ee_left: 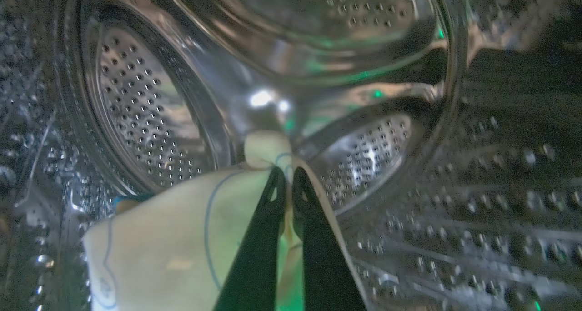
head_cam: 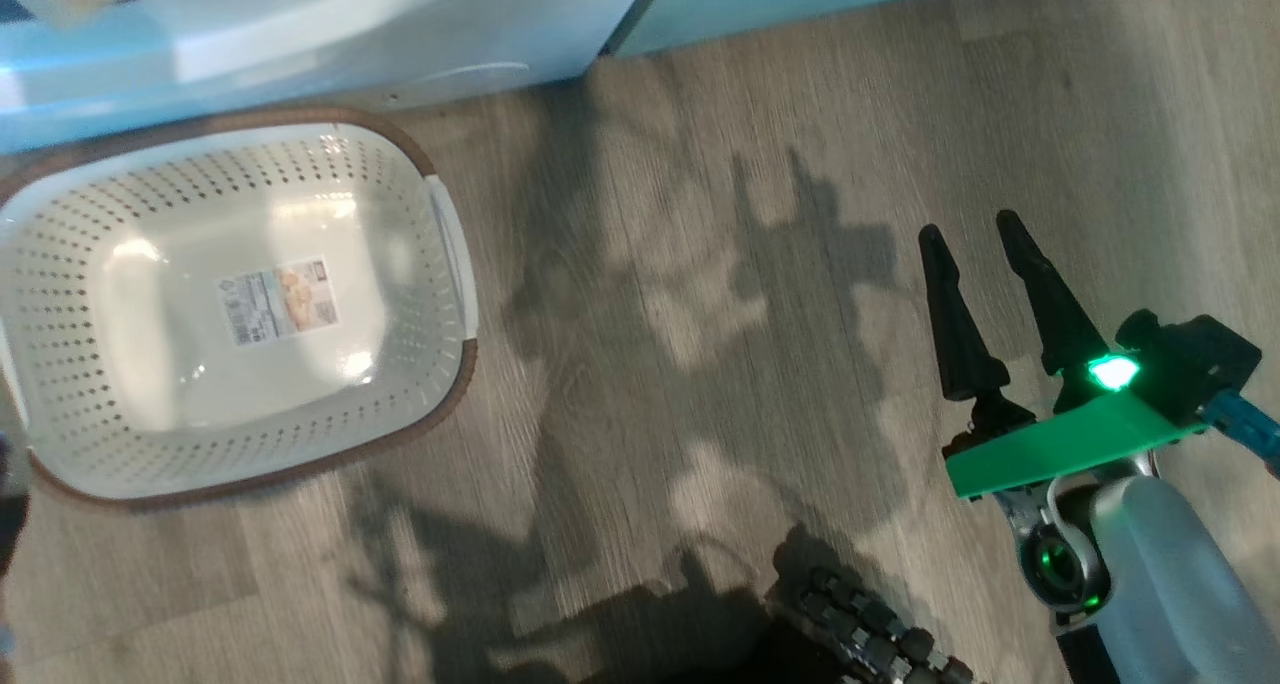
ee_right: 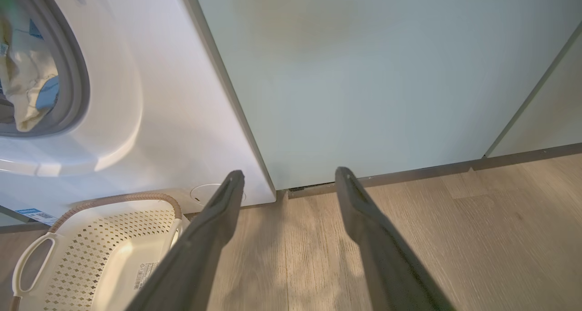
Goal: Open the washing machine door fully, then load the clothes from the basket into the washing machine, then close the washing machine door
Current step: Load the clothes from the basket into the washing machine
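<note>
1. Grey-brown wood-look floor (head_cam: 700,294) runs up to a white washing machine (ee_right: 173,102), with a pale green cabinet panel (ee_right: 363,74) right beside it
2. On the floor just in front of the washing machine sits the basket (head_cam: 60,294), cream with perforated sides, a brown rim and white handles
3. The basket's bare bottom carries a sticker (head_cam: 278,300) with a barcode, small print and an orange-toned picture; the writing is too small to read
4. Low on the machine's front is a small blue-and-white label (ee_right: 38,214) with a barcode; its words cannot be read either
5. The left gripper (ee_left: 286,177) is inside the shiny steel drum (ee_left: 141,106), its fingers drawn almost together and pinching a fold of the clothes (ee_left: 182,238), cream cloth with thin blue outline drawings
6. From the right wrist, cream and blue cloth shows in the machine's mouth behind the grey gasket (ee_right: 75,74)
7. The right gripper (head_cam: 968,224) hangs above the floor, well apart from the basket, its fingers spread wide with nothing between them; a green light (head_cam: 1112,372) glows at its wrist
</note>
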Controlling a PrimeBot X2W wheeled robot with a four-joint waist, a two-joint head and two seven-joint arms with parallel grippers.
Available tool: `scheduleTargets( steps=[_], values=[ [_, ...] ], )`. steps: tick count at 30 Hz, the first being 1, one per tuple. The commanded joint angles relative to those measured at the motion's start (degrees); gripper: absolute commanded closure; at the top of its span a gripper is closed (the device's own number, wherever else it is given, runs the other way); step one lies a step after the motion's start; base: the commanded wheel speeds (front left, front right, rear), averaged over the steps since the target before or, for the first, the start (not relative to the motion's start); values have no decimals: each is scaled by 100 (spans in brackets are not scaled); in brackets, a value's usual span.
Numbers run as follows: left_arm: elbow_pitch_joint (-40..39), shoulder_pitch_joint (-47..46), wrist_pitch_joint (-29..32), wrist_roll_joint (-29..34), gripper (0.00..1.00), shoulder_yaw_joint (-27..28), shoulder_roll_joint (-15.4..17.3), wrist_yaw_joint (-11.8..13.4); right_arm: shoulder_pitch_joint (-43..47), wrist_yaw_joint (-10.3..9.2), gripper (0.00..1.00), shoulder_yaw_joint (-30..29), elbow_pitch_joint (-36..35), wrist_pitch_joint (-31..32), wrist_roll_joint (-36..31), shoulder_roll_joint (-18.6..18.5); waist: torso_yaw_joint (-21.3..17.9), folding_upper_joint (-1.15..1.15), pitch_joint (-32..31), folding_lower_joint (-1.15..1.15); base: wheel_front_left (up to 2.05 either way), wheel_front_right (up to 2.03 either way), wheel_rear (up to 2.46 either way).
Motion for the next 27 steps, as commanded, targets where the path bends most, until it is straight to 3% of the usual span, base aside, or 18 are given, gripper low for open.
scheduleTargets(
  steps=[1,8,13,20,22,23,24,25,26,27],
  values=[
    [-321,-281,-35,104,100,67,267,54,-15,2,0,86,-162,-55,57,-7,-62,0,127,0,0,0,0],
    [-1068,-476,-35,351,100,422,158,158,-150,2,0,160,-154,-55,62,10,-83,0,333,0,0,0,0],
    [-1184,-351,-35,477,100,573,85,81,-183,2,0,185,-142,-55,77,15,-85,0,356,0,0,0,0],
    [-90,-116,-35,691,100,576,29,-14,-158,2,0,186,-115,-55,106,17,-63,0,303,0,0,0,0],
    [278,-212,-35,772,77,480,35,-17,-150,2,0,168,-105,-55,95,17,-45,0,279,0,0,0,0],
    [442,-262,-35,802,59,439,37,-23,-148,2,0,162,-102,-55,91,17,-37,0,266,0,0,0,0],
    [622,-300,-35,830,40,402,34,-11,-150,2,0,159,-95,-55,88,17,-28,0,247,0,0,0,0],
    [792,-334,-35,845,10,374,28,-8,-150,2,0,158,-89,-55,85,17,-20,0,221,0,0,0,0],
    [947,-363,-35,856,0,349,23,-7,-150,2,0,159,-85,-55,83,17,-14,0,194,0,0,0,0],
    [1107,-385,-35,873,0,319,18,2,-150,2,0,157,-81,-55,81,17,-7,0,165,0,0,0,0]
  ],
)
